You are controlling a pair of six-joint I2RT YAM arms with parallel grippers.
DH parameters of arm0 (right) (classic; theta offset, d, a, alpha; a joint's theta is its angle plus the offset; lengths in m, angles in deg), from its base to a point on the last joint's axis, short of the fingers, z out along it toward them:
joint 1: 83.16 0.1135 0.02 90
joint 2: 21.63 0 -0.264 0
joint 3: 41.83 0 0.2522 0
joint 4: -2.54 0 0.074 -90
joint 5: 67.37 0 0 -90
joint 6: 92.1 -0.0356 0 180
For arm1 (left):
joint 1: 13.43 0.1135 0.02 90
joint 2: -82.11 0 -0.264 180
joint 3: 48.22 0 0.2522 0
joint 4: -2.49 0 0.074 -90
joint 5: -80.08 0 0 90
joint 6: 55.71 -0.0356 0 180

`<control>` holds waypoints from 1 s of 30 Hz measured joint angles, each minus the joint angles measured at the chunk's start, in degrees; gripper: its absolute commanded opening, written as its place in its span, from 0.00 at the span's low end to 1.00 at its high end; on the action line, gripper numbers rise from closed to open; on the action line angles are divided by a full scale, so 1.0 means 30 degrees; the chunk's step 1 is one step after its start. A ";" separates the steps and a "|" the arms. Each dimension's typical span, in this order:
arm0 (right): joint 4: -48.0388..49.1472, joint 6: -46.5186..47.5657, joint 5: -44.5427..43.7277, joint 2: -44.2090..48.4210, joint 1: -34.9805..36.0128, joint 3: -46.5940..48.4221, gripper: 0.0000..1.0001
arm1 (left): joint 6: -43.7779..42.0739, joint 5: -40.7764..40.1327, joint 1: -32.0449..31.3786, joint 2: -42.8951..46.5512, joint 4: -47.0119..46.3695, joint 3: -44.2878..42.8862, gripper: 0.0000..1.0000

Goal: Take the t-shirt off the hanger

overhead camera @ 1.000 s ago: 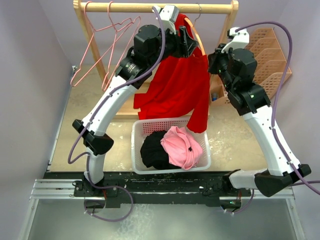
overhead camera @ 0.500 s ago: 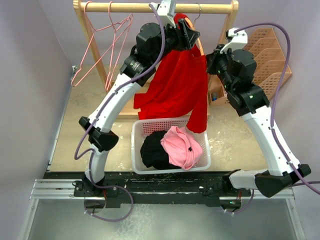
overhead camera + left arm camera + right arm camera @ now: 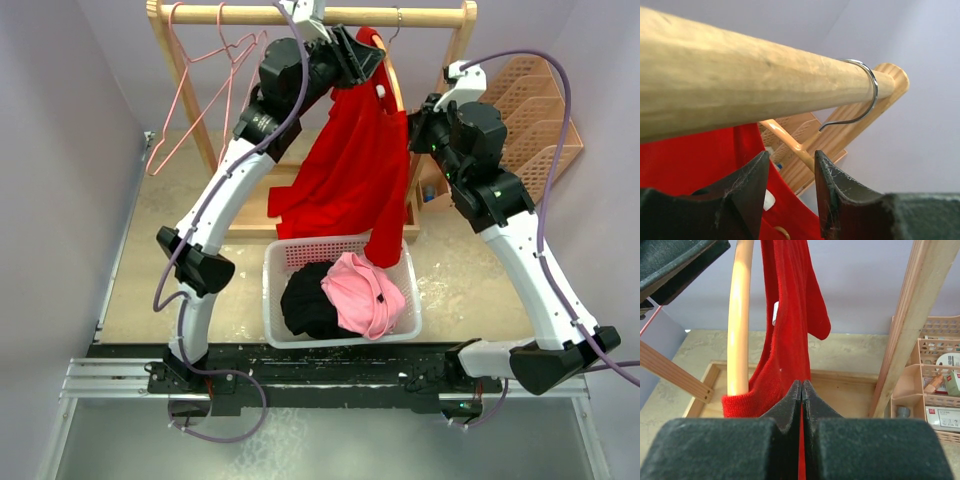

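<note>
Cloth comes first here: the red t-shirt [image 3: 350, 165] hangs on the orange hanger [image 3: 739, 315], whose wire hook [image 3: 867, 95] sits over the wooden rail [image 3: 740, 85]. Its lowest sleeve dangles at the back rim of the white laundry basket [image 3: 290, 250] on the worktop [image 3: 154, 217]. My right hand [image 3: 801, 390] is clenched on a fold of the shirt, a thin red sliver showing between the pressed fingers, just beside the hanger's arm. A rolled red edge wraps the lower end of that arm. My left hand [image 3: 790, 155] is up just under the rail with its fingers a little apart. Red cloth and the hanger's neck show through the gap, but I cannot tell whether it pinches any fabric lower down, where my own fingers hide it. I judge the step in hand to be peeling the shoulder off the end of the hanger arm. To do that well I should draw the cloth outward along the arm and past its tip. A straight downward tug would load the hook and could drag the hanger along the rail or off it. It should go slowly enough for the neckline to stretch over the tip, with the left hand bracing near the neck. My left arm reaches high and across toward the hook. My right arm is raised with its elbow bent, and its forearm leans in toward the shirt from beside the rack's upright.
</note>
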 measured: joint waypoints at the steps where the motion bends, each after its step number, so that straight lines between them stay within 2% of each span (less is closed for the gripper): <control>1: 0.0015 0.0000 0.0015 0.0000 0.0000 0.0000 0.00 | 0.0138 0.0182 -0.0007 -0.0058 -0.0146 0.0007 0.46; 17: 0.0255 -0.0138 0.0444 0.0000 0.0000 -0.0197 0.00 | 0.1027 0.1785 -0.0066 -0.0102 -0.1902 0.1239 0.45; 22: 0.0270 -0.0138 0.0452 0.0000 0.0000 -0.0313 0.00 | 0.1406 0.1996 -0.0102 -0.0058 -0.3424 0.2251 0.45; 30: 0.0270 -0.0146 0.0452 0.0000 0.0000 -0.0328 0.00 | 0.1464 0.2106 -0.0175 -0.0066 -0.3672 0.2280 0.40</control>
